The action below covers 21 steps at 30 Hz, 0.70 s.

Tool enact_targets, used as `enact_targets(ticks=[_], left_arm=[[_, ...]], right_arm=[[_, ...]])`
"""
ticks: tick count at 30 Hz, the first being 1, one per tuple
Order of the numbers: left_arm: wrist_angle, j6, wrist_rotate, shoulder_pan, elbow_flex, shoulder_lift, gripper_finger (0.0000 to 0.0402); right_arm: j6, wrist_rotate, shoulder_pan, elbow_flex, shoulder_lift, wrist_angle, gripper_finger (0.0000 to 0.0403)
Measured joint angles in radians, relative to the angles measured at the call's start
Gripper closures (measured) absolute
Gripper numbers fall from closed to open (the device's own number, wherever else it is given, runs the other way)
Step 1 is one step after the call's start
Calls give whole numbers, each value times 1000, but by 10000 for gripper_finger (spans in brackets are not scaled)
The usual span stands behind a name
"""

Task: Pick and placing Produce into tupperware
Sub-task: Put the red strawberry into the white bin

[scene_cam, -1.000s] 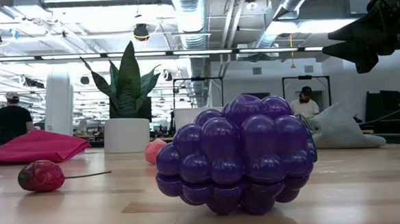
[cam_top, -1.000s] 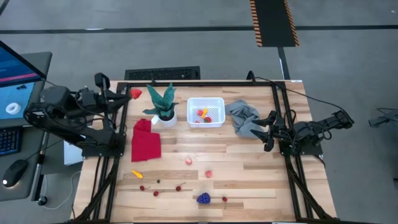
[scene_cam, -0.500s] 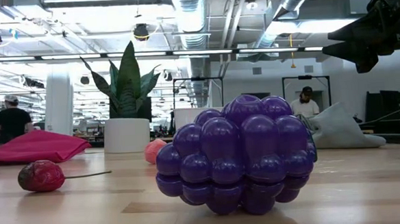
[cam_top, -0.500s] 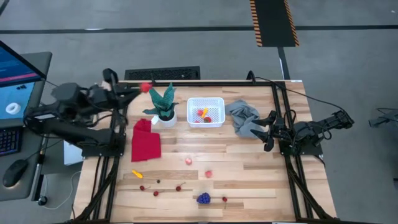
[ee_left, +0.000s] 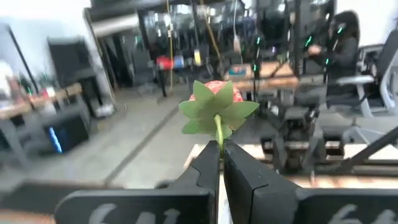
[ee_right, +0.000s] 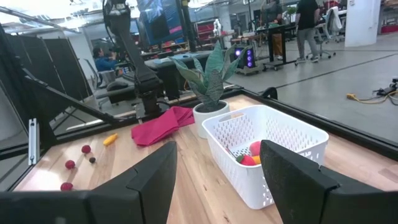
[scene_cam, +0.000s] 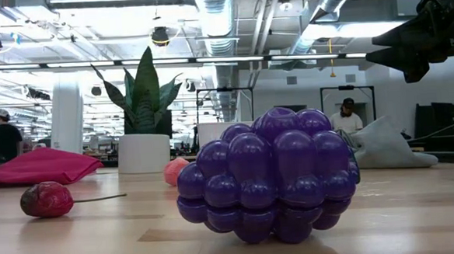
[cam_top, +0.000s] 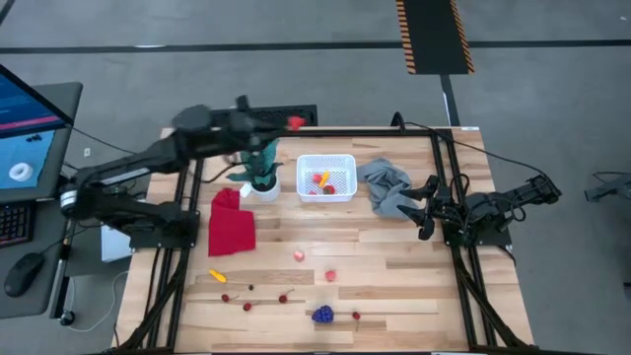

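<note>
My left gripper (ee_left: 219,149) pinches a strawberry (ee_left: 217,99) by its thin stem, upper middle of the overhead frame, left of the bin (cam_top: 326,178). Light, stiff plastic; likely slippery. Right gripper (ee_right: 217,168) waits, fingers apart.

Red cloth (cam_top: 231,223), potted plant (cam_top: 259,166), grey rag (cam_top: 385,186).

Bright, even overhead light; left wrist view's background is motion-blurred.
</note>
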Motion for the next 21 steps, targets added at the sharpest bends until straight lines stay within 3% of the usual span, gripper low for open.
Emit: enact_targets(ticks=[7, 11, 21], left_arm=[[107, -42, 55, 31, 0, 210, 401], [203, -104, -38, 31, 0, 298, 401], [77, -205, -71, 55, 7, 446, 401]], right_arm=[[7, -1, 1, 0, 0, 0, 149], [20, -3, 1, 0, 0, -1, 149], [27, -3, 1, 0, 0, -2, 149]])
